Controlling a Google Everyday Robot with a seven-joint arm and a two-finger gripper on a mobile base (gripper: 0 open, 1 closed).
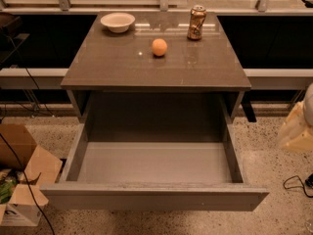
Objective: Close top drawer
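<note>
Top drawer (154, 166) stands pulled far out of the brown desk (122, 62), over speckled floor (271, 163). I see my tool (297, 129) at the right edge, apart; its state I cannot tell.

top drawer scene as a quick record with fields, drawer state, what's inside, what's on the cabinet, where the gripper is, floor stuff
drawer: pulled far out of the cabinet, front facing the camera
drawer inside: smooth grey, nothing visible in it
cabinet top: bowl back left, can upright back right, orange near the middle
gripper: at the right edge of the view, right of the drawer, not touching it
floor: open cardboard box left, cable right
task status: drawer not yet closed
</note>
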